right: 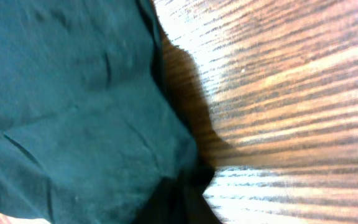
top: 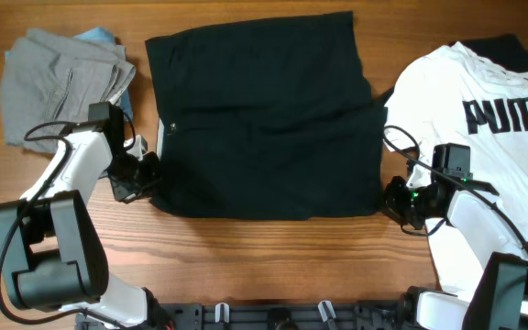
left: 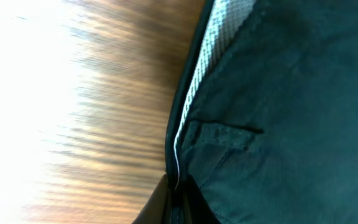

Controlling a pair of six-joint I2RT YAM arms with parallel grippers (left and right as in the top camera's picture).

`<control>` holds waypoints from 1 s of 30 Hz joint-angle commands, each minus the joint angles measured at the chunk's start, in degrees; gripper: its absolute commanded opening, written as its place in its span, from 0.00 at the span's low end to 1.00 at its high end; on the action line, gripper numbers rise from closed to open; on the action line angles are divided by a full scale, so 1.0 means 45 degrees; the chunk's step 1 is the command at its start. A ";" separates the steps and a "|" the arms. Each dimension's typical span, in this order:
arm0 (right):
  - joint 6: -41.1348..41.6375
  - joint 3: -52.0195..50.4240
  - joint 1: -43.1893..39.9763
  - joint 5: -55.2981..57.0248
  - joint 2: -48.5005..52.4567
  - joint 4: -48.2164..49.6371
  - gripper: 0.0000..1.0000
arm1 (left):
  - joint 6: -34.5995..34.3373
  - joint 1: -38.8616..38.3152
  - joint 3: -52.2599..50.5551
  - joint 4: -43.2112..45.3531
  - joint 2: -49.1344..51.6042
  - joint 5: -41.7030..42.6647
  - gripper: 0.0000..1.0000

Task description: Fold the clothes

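The plain black fabric shorts (top: pixel 264 119) lie spread flat at the middle of the brown wooden table (top: pixel 273 266). The waistband side faces the left arm and the leg hems face the right arm. In the left wrist view the pale inner waistband (left: pixel 213 37) shows along the turned-up edge.

The left gripper (top: pixel 145 176) sits at the near waistband corner. Its dark fingertips (left: pixel 188 205) are closed together on the waistband edge, which runs straight down between them.

The right gripper (top: pixel 395 200) sits at the opposite near corner, touching the hem. In the right wrist view the fabric corner runs into the dark mass of the fingers (right: pixel 182 202). Whether they are clamped on the cloth cannot be told.

The crumpled grey shorts (top: pixel 58 87) lie at the far left of the table, apart from the black shorts. The white T-shirt with black PUMA lettering (top: pixel 484 165) lies at the right, with the right arm resting over it.
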 commanded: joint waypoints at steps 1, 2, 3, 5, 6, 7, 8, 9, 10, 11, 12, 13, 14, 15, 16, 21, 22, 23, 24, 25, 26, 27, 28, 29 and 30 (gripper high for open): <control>-0.0296 0.1564 0.0039 0.0063 -0.0107 -0.1991 0.04 | -0.0121 0.0180 0.0233 -0.0714 -0.0034 -0.2152 0.04; -0.0709 0.2429 0.0039 0.0068 -0.0107 -0.3147 0.04 | -0.0121 0.0350 0.0257 -0.0981 -0.0083 -0.2409 0.04; -0.1112 0.3084 0.0039 0.0073 -0.0107 -0.3876 0.04 | -0.0121 0.0520 0.0330 -0.1137 -0.0092 -0.2448 0.04; -0.1438 0.4211 0.0039 0.0068 -0.0107 -0.4410 0.04 | -0.0126 0.1030 0.0559 -0.1064 -0.0141 -0.2297 0.04; -0.1418 0.4231 0.0039 0.0068 -0.0107 -0.3997 0.06 | -0.0121 0.1127 0.0593 -0.0821 -0.0151 -0.2006 0.14; -0.1122 0.4201 0.0039 0.0073 -0.0053 -0.3492 0.09 | -0.0117 0.1166 0.0597 -0.0359 -0.0151 -0.1438 0.17; -0.0913 0.4182 0.0039 0.0063 0.0019 -0.3157 0.11 | -0.0117 0.1156 0.0597 0.0019 -0.0151 -0.1005 0.26; -0.0685 0.4163 0.0044 0.0068 0.0102 -0.2817 0.11 | -0.0117 0.1088 0.0593 0.0398 -0.0151 -0.0636 0.29; -0.0670 0.4138 0.0039 0.0063 0.0189 -0.2443 0.11 | -0.0112 0.1030 0.0597 0.0699 -0.0151 -0.0461 0.30; -0.0665 0.4114 0.0039 0.0068 0.0272 -0.2108 0.11 | -0.0112 0.0952 0.0593 0.1015 -0.0151 -0.0379 0.29; -0.0374 0.4095 0.0039 0.0049 0.0442 -0.1564 0.10 | -0.0117 0.0792 0.0593 0.1477 -0.0151 -0.0335 0.29; -0.0384 0.4095 0.0044 -0.0170 0.0578 -0.1234 0.11 | -0.0112 0.0665 0.0593 0.1671 -0.0151 -0.0155 0.30; -0.0398 0.4095 0.0039 -0.0325 0.0670 -0.1054 0.16 | -0.0083 0.0534 0.0593 0.1744 -0.0151 0.0321 0.37; -0.0393 0.4095 0.0044 -0.0325 0.0709 -0.1098 0.27 | -0.0019 0.0437 0.0593 0.1705 -0.0151 0.0680 0.42; -0.0505 0.4090 0.0044 -0.0301 0.0719 -0.1336 0.38 | 0.0296 0.0287 0.0583 0.1583 -0.0151 0.1049 0.45; -0.1088 0.3327 0.0044 0.0738 0.0797 -0.1632 0.51 | 0.0933 -0.0403 0.0520 0.1569 0.0058 0.0505 0.55; -0.1205 0.3016 0.0063 0.0743 0.0874 -0.1302 0.50 | 0.0937 -0.0408 0.0442 0.1787 0.0136 0.0146 0.55; -0.1190 0.2773 0.0078 0.0719 0.0923 -0.1059 0.50 | 0.0937 -0.0403 0.0316 0.2113 0.0204 0.0034 0.56; -0.1185 0.2560 0.0092 0.0636 0.0976 -0.0826 0.50 | 0.0933 -0.0403 0.0253 0.2307 0.0219 0.0068 0.55; -0.1195 0.2341 0.0092 0.0641 0.1059 -0.0568 0.50 | 0.0937 -0.0408 0.0146 0.2565 0.0257 0.0228 0.54; -0.1263 0.2234 0.0092 0.0636 0.1093 -0.0413 0.50 | 0.0942 -0.0408 0.0068 0.2671 0.0291 0.0379 0.51; -0.1258 0.2186 0.0087 0.0636 0.1103 -0.0214 0.50 | 0.1112 -0.0403 -0.0083 0.2861 0.0311 0.0209 0.50; -0.1263 0.2191 0.0087 0.0636 0.1103 -0.0189 0.50 | 0.1345 -0.0408 -0.0194 0.3031 0.0311 0.0165 0.50; -0.1258 0.2186 0.0087 0.0636 0.1103 -0.0160 0.50 | 0.1617 -0.0408 -0.0369 0.3381 0.0311 0.0175 0.49; -0.1258 0.2186 0.0087 0.0636 0.1103 -0.0155 0.50 | 0.1617 -0.0408 -0.0525 0.3682 0.0311 0.0175 0.49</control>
